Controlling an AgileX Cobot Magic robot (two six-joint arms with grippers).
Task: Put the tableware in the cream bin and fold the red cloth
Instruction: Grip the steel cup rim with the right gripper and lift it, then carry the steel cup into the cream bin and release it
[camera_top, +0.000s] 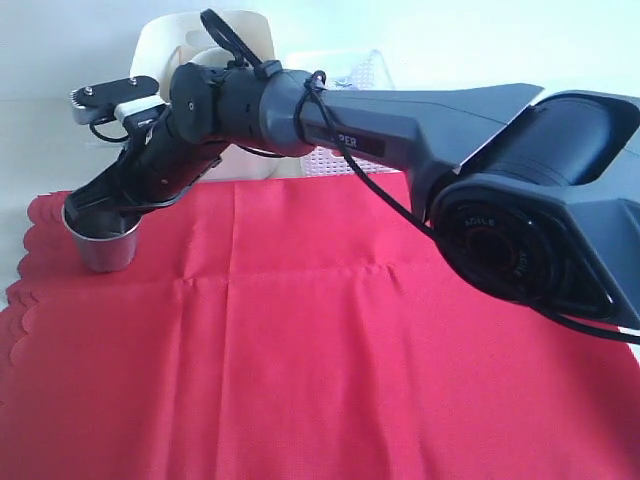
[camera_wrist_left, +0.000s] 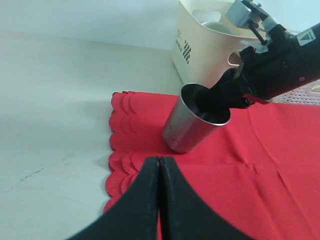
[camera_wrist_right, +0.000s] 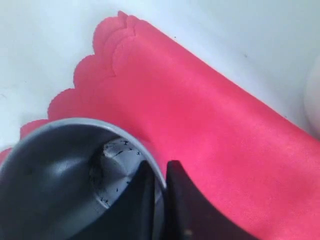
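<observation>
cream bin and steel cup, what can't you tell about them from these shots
- Cream bin contents: the right arm covers it in the exterior view; the left wrist view shows only a pale rim inside.
- Steel cup: partly cut off by the frame edge in the right wrist view, where the right pincer straddles its rim.
- Lattice basket contents: mostly behind the arm, too small.

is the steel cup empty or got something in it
Empty: the steel cup shows a bare bottom; only one finger of the right pincer dips inside its rim.

Pale cream tabletop, faintly scuffed, plain white wall behind, soft even light
</observation>
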